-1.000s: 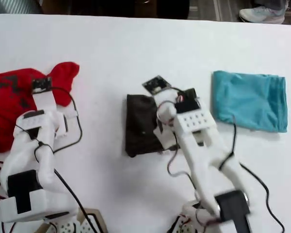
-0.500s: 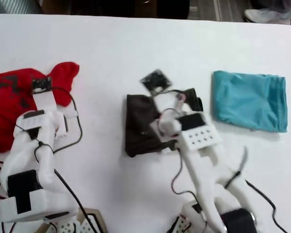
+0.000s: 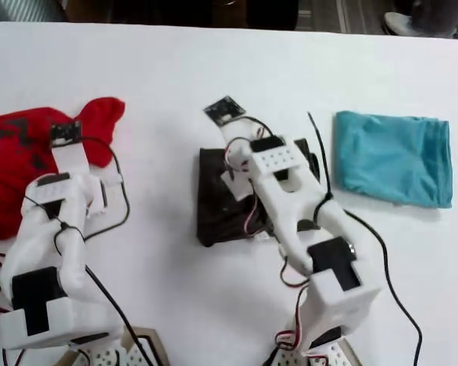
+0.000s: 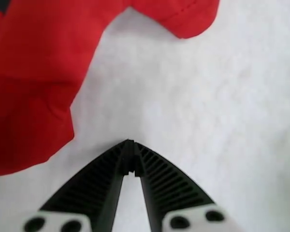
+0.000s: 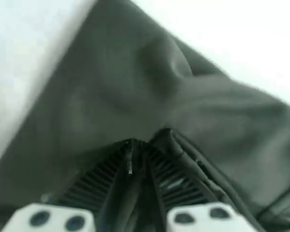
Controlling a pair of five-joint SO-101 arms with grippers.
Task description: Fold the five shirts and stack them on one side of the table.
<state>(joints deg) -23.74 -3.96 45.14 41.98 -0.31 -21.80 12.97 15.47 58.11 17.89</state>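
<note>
Now the right gripper (image 5: 135, 149), clenched on the black shirt (image 3: 214, 206), has swung toward eleven o'clock; the left gripper (image 4: 129, 147) stays clenched, empty.

No text I can actually read; the red shirt (image 3: 4, 175) on the left has black marks (image 3: 11, 131), maybe lettering.

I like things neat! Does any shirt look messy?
Yes. The red shirt at the left edge of the table lies crumpled and unfolded, one sleeve sticking out. The teal shirt lies folded flat.
</note>
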